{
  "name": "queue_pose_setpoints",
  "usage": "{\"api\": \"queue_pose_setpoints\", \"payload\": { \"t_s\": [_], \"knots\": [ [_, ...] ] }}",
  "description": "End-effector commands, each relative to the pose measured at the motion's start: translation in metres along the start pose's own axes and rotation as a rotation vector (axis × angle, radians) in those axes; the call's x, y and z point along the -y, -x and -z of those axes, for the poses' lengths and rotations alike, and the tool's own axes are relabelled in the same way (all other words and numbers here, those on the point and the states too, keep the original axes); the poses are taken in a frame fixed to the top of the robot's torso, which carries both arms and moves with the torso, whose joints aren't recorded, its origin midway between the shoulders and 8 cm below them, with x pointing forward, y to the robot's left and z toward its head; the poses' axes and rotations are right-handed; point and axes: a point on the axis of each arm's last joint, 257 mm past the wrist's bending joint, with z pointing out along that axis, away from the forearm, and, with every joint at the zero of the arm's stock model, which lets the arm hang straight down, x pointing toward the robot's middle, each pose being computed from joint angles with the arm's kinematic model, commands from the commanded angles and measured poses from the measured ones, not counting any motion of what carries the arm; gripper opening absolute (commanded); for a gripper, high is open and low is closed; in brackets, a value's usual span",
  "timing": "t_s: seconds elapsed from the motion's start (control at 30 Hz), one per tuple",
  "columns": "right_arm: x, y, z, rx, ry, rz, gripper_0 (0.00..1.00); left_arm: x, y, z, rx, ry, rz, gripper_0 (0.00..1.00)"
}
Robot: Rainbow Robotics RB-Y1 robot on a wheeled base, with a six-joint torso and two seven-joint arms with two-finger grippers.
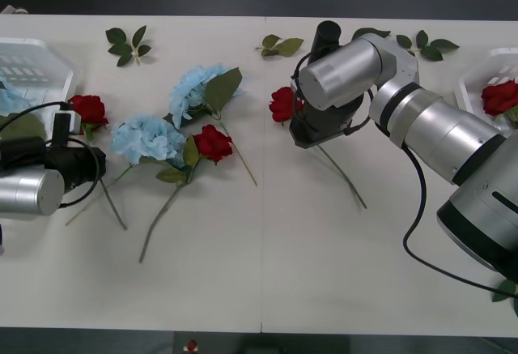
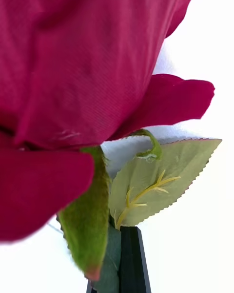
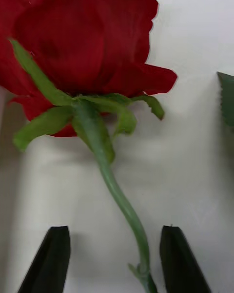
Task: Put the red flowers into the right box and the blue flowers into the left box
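Note:
My right gripper [image 1: 298,121] is at the table's middle, down on a red flower [image 1: 282,103]. Its bloom [image 2: 83,63] looms right in front of the wrist camera. One black finger [image 2: 130,261] shows at mid-bottom under the leaves, jaws together at the stem. At the far left, my left gripper [image 3: 114,232] is open, its fingers on either side of the stem of another red flower [image 3: 83,39] [image 1: 87,109]. Between the arms lie two blue flowers [image 1: 148,138] [image 1: 194,87] and a third red flower [image 1: 213,142]. The left box [image 1: 36,56] holds a blue bloom [image 1: 6,99]. In the right box [image 1: 477,74] lies a red flower [image 1: 500,96].
Loose green leaf sprigs lie along the far edge [image 1: 128,44] [image 1: 279,45] [image 1: 425,44]. Long stems trail toward the near side [image 1: 162,216] [image 1: 344,177]. The near half of the white table [image 1: 267,273] is mostly bare.

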Motion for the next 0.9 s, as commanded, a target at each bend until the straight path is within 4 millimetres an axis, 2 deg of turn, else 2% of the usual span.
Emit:
{"api": "queue_pose_setpoints", "payload": {
  "t_s": [0.03,0.1,0.13,0.2,0.27,0.4,0.43,0.57,0.63,0.67,0.8,0.87,0.9],
  "knots": [
    [0.0,0.032,0.033,0.055,0.047,0.035,0.0,0.008,0.035,0.005,0.058,-0.014,-0.012,0.0],
    [0.011,0.037,0.05,0.051,0.061,0.013,0.0,0.013,0.036,0.005,0.06,-0.026,-0.01,0.0],
    [0.023,0.042,0.065,0.051,0.061,0.0,0.0,0.018,0.036,0.006,0.056,-0.037,-0.01,0.0],
    [0.035,0.045,0.079,0.046,0.065,-0.015,0.0,0.026,0.037,0.01,0.045,-0.059,0.003,0.0],
    [0.055,0.046,0.098,0.041,0.06,-0.026,0.0,0.039,0.039,0.019,0.022,-0.104,0.04,0.0],
    [0.101,0.042,0.137,0.022,0.025,-0.058,0.0,0.059,0.051,0.046,-0.014,-0.185,0.09,0.0],
    [0.108,0.041,0.142,0.019,0.021,-0.067,0.0,0.059,0.052,0.05,-0.017,-0.191,0.095,0.0],
    [0.163,0.025,0.181,-0.007,-0.012,-0.116,0.0,0.058,0.058,0.088,-0.035,-0.243,0.127,0.0],
    [0.179,0.019,0.193,-0.008,-0.012,-0.108,0.0,0.056,0.061,0.103,-0.035,-0.264,0.138,0.0],
    [0.195,0.013,0.2,-0.006,-0.018,-0.105,0.0,0.057,0.062,0.114,-0.039,-0.286,0.15,0.0],
    [0.244,-0.017,0.206,-0.027,-0.052,-0.117,0.0,0.06,0.068,0.158,-0.036,-0.392,0.193,0.0],
    [0.255,-0.034,0.193,-0.051,-0.053,-0.119,0.0,0.066,0.069,0.177,-0.037,-0.459,0.213,0.0],
    [0.255,-0.034,0.193,-0.051,-0.053,-0.119,0.0,0.066,0.069,0.177,-0.037,-0.459,0.213,0.0]
  ]
}}
